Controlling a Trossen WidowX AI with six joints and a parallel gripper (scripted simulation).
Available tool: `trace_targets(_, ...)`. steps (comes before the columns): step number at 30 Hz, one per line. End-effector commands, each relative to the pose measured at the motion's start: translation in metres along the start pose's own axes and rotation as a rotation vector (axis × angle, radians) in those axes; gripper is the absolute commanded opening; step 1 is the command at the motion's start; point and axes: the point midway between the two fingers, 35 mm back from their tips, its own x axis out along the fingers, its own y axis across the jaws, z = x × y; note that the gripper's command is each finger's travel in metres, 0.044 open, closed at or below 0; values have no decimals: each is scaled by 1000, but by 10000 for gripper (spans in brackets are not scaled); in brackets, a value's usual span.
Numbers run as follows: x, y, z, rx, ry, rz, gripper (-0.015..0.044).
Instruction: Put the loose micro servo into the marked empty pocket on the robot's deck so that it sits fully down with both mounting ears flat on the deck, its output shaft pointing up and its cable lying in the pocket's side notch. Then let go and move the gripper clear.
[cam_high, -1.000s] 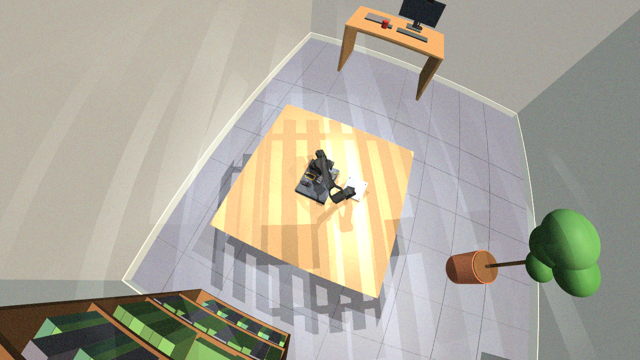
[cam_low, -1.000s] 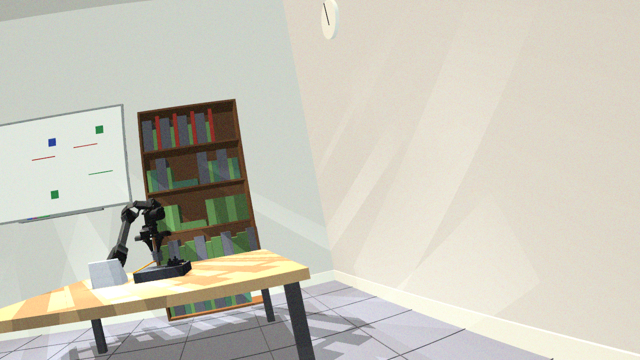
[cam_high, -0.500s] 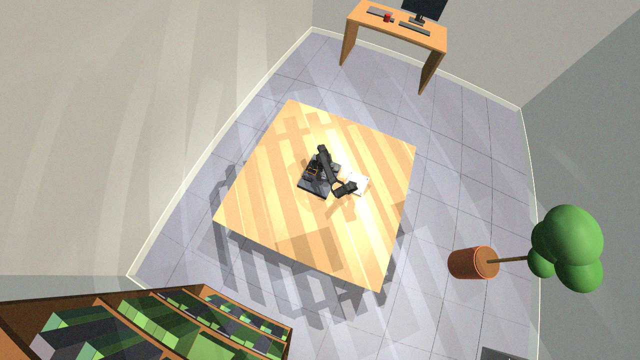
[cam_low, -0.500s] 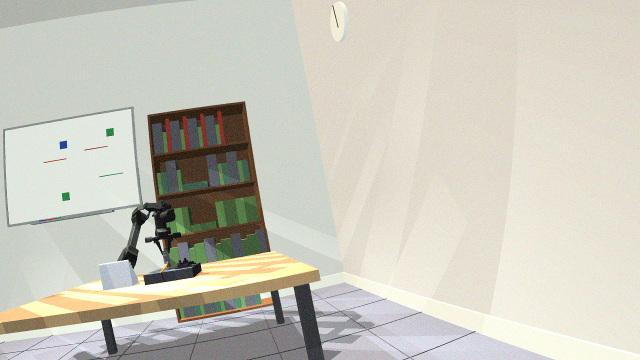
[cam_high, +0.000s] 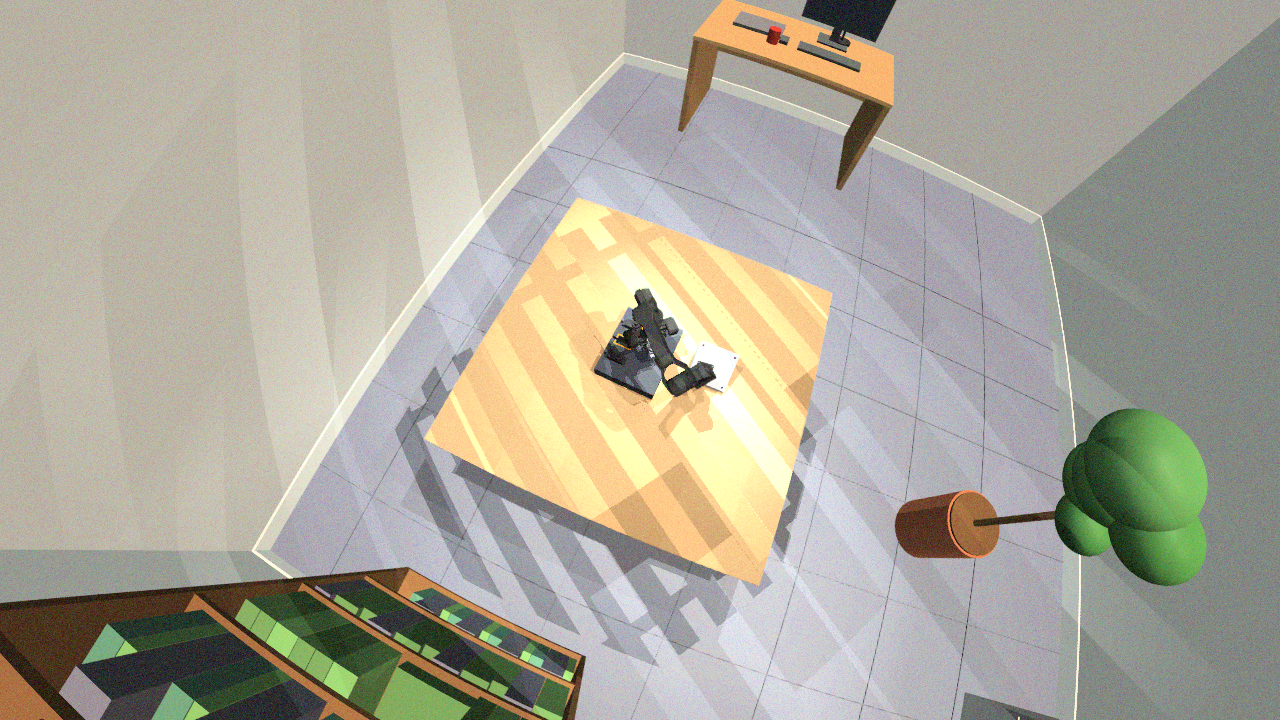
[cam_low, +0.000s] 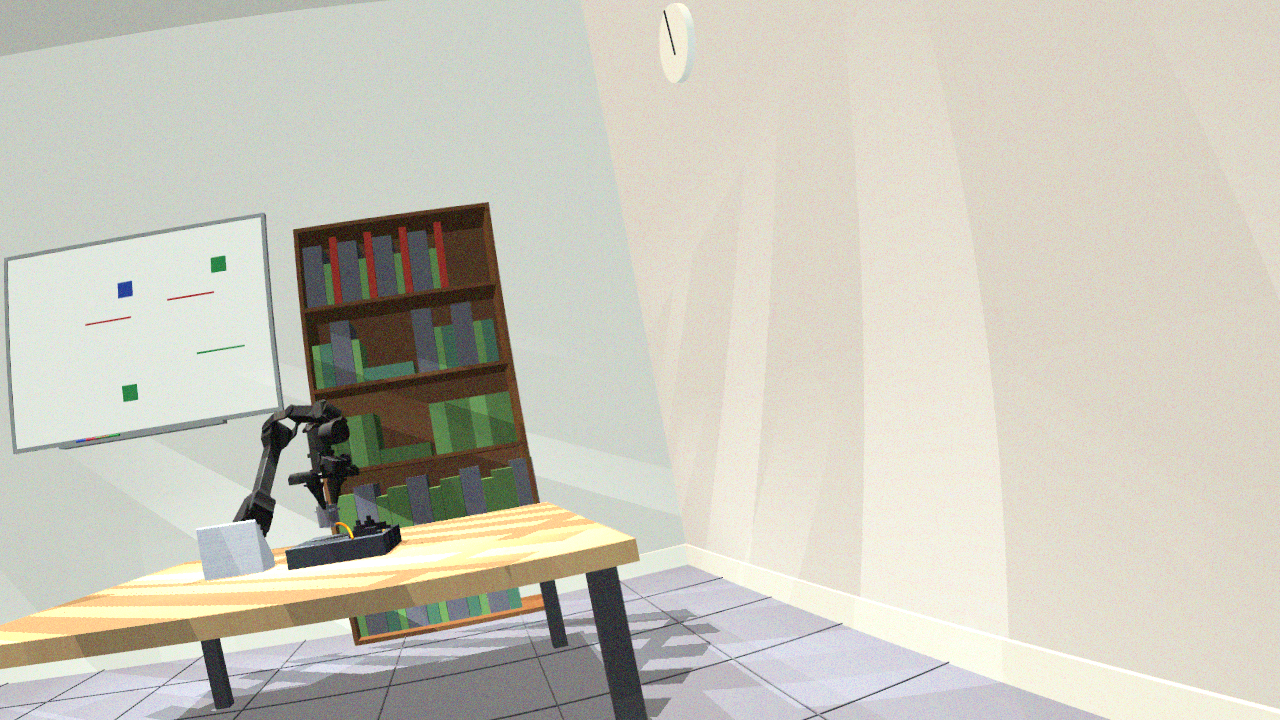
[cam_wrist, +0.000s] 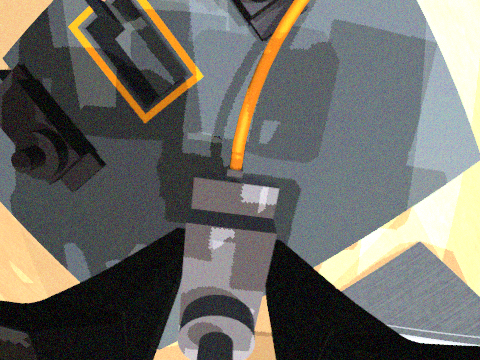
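The loose micro servo (cam_wrist: 227, 260) (cam_low: 325, 516) is grey. My gripper (cam_wrist: 228, 245) (cam_low: 327, 506) is shut on it, one black finger on each side. It hangs above the dark deck (cam_wrist: 360, 195) (cam_high: 626, 378) (cam_low: 340, 549). Its round boss and dark shaft show at the bottom of the wrist view. Its orange cable (cam_wrist: 245, 120) (cam_low: 346, 529) leaves the opposite end and curves toward the top. The marked pocket's orange outline (cam_wrist: 172, 98) is at upper left in the wrist view, slanted relative to the servo. No servo sits in the part that shows; its top end is cut off.
A dark servo (cam_wrist: 45, 135) stands on the deck left of the held one, and another dark part (cam_wrist: 260, 17) is at the top. A white block (cam_high: 721, 360) (cam_low: 234, 548) stands beside the deck on the wooden table (cam_high: 554, 429). A brushed grey surface (cam_wrist: 415, 295) shows at lower right.
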Motion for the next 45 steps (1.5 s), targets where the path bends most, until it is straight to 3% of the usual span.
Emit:
trace_targets(1, 0, 0, 1, -127, -2, -2, 0)
trace_targets(20, 0, 0, 1, -764, -1, -3, 0)
trace_targets(45, -1, 50, 52, -773, -5, -2, 0)
